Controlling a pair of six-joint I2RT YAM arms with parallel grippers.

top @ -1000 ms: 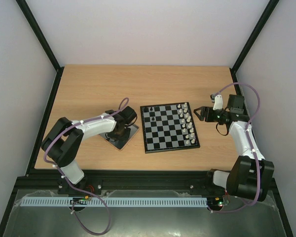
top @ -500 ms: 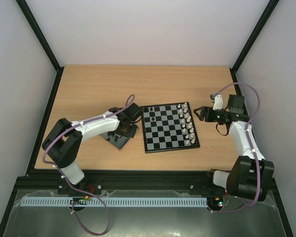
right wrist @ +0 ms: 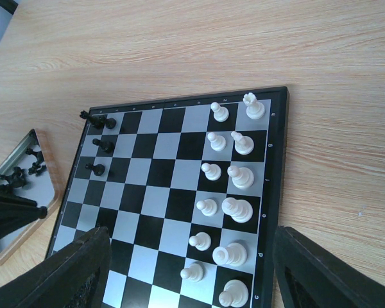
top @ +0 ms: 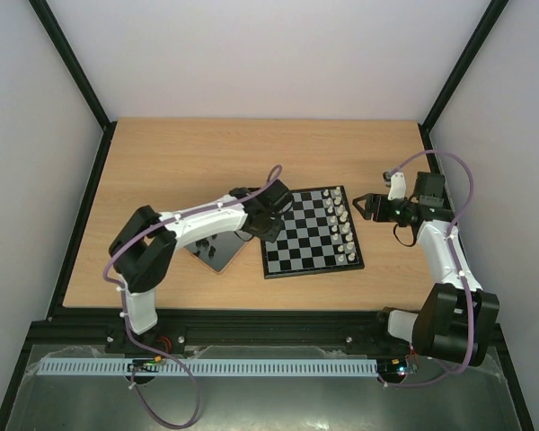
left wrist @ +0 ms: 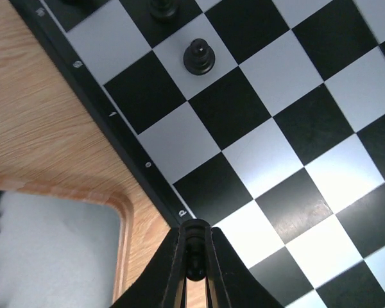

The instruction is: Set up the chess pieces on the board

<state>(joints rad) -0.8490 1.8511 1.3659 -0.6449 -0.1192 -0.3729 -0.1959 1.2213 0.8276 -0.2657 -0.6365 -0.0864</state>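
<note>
**Left arm at the board edge with a black piece**

Top view: the left end effector (top: pixel 268 221) hangs over the left edge of the board (top: pixel 307 235). The board lies mid-bench (top: pixel 162 162), and the grey tray (top: pixel 217 253) sits just beside its left side. White pieces (top: pixel 341 224) fill the two right-hand files. The right end effector (top: pixel 363 206) sits just off the board's right side, fingers spread wide, nothing in them.

Left wrist: fingers pressed together, pinching a small black piece (left wrist: pixel 194 256) right over the board's border, near the tray corner. A black pawn (left wrist: pixel 198 56) stands on a pale square further in.

Right wrist: four black pieces (right wrist: pixel 102 145) sit along the board's two left files, and more black ones are in the tray.
</note>
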